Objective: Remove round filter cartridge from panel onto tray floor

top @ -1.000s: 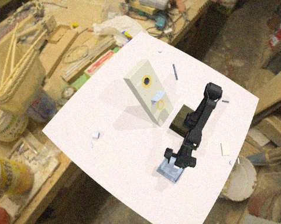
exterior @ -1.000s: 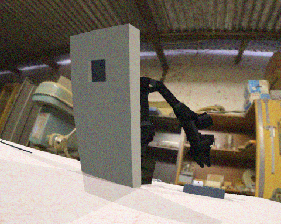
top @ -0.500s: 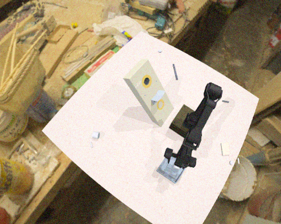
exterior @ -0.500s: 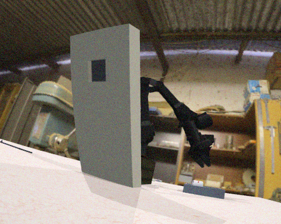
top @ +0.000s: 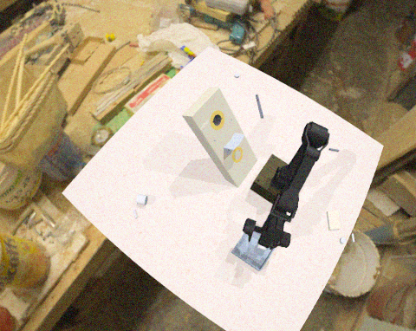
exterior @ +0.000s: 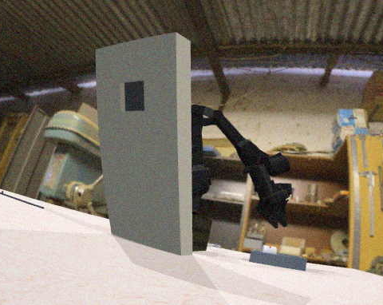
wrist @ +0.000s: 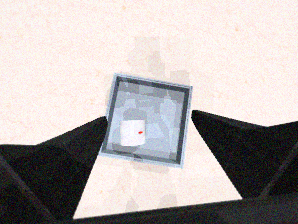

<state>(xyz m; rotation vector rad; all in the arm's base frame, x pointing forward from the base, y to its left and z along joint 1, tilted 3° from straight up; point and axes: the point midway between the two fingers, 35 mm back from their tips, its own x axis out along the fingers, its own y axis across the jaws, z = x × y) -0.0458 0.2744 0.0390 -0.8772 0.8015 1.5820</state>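
Note:
The white round filter cartridge (wrist: pixel 132 133) (exterior: pixel 269 249), with a small red mark, lies on the floor of the shallow grey-blue tray (wrist: pixel 150 83) (top: pixel 249 259) (exterior: pixel 278 260), toward one corner. My gripper (wrist: pixel 150 117) (top: pixel 261 244) (exterior: pixel 278 221) hangs a little above the tray with its fingers wide open and nothing between them, clear of the cartridge and the tray. The grey service panel (top: pixel 213 139) (exterior: pixel 144 160) stands upright beside the arm. It shows a yellow-ringed dark hole (top: pixel 217 120) and a second yellow ring (top: pixel 237 154) lower down.
The arm's dark base block (top: pixel 263 182) sits beside the panel. Loose bits lie on the pale sheet: a small white cylinder (top: pixel 141 199), a grey rod (top: pixel 259 106) and a white block (top: pixel 333 220). Workshop clutter surrounds the sheet.

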